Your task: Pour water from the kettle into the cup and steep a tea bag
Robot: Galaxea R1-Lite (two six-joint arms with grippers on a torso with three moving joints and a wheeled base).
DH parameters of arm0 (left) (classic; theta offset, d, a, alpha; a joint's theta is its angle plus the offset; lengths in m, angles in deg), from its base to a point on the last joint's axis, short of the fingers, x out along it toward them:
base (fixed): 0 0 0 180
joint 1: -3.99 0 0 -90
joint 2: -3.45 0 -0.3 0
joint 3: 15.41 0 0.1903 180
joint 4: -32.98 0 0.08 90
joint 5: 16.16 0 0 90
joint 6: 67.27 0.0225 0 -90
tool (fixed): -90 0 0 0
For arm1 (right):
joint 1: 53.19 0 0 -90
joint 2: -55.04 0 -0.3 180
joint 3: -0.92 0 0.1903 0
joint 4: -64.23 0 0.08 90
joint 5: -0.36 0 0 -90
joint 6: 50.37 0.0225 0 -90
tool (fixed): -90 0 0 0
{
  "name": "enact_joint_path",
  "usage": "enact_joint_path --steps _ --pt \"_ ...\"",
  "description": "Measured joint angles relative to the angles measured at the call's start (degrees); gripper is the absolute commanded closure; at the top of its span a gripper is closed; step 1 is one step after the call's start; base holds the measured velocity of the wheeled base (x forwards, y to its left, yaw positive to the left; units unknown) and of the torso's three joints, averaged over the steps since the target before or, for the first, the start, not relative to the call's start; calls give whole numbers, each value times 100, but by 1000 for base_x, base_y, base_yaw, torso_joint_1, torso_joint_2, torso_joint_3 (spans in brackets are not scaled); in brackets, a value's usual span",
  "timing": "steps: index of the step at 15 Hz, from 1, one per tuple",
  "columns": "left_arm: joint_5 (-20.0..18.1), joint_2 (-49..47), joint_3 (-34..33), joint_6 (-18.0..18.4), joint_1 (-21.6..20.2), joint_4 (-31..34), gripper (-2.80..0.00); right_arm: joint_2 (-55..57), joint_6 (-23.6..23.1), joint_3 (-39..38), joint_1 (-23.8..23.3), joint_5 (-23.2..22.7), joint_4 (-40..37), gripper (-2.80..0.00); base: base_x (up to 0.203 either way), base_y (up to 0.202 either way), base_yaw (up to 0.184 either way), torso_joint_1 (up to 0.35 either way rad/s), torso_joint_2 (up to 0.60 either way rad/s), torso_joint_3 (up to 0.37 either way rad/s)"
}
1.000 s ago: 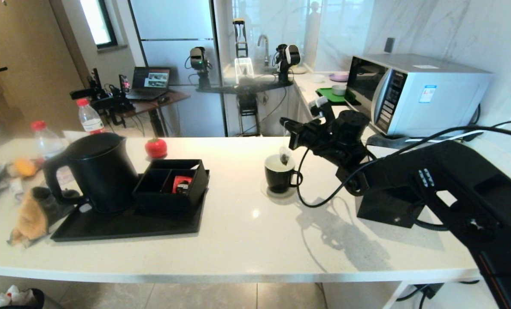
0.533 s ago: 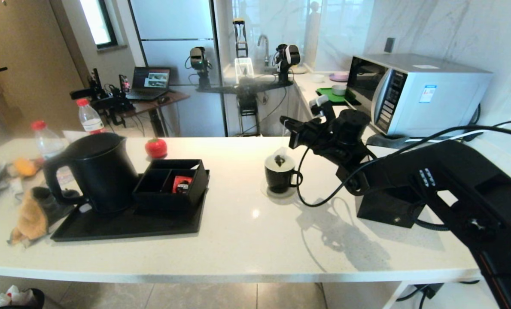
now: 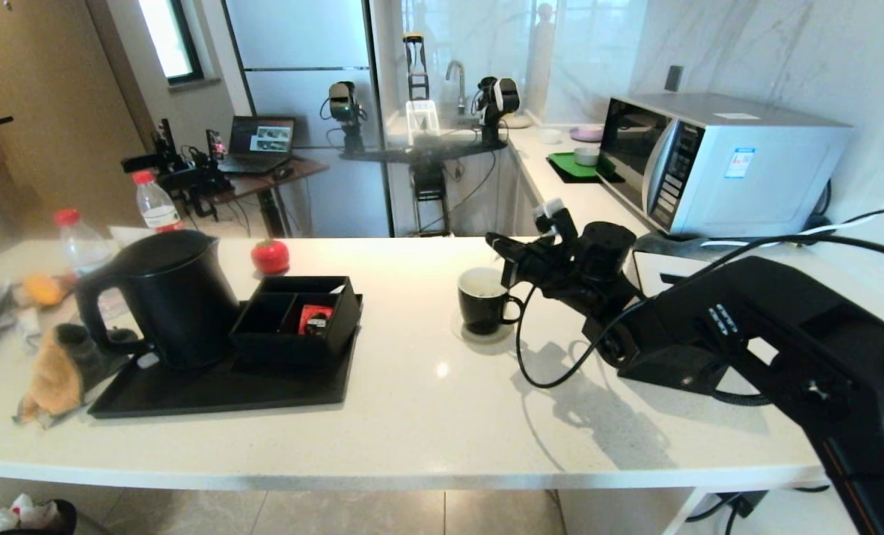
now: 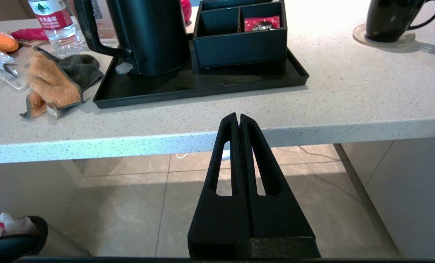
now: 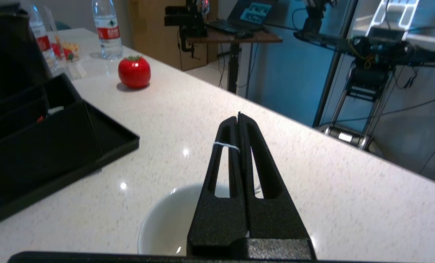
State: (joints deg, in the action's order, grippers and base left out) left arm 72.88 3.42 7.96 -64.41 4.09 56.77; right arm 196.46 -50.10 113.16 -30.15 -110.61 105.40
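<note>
- Right end effector (image 5: 239, 118): fingers pressed together, pinching thin white tea-bag string (image 5: 225, 145), directly above small black white-lined mug (image 3: 481, 299) on white desk (image 3: 427, 401).
- Left end effector (image 4: 238, 117): closed, empty, parked below desk edge.

The cup (image 5: 170, 226) is cut off by the right wrist view's edge and partly hidden behind the right gripper (image 5: 238, 118); the tea bag's pouch cannot be seen.

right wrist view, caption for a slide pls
Shut right gripper pinching the tea bag string above the cup.
</note>
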Motion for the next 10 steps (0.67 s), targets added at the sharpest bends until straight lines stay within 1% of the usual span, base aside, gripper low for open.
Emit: enact_joint_path --steps 4,10 --pt "0 0 0 0 0 1 0 12 0 -552 0 1 390 0 0 0 0 0 0 0" --pt "0 0 0 0 0 2 0 6 -9 -668 -4 0 426 0 0 0 0 0 0 0"
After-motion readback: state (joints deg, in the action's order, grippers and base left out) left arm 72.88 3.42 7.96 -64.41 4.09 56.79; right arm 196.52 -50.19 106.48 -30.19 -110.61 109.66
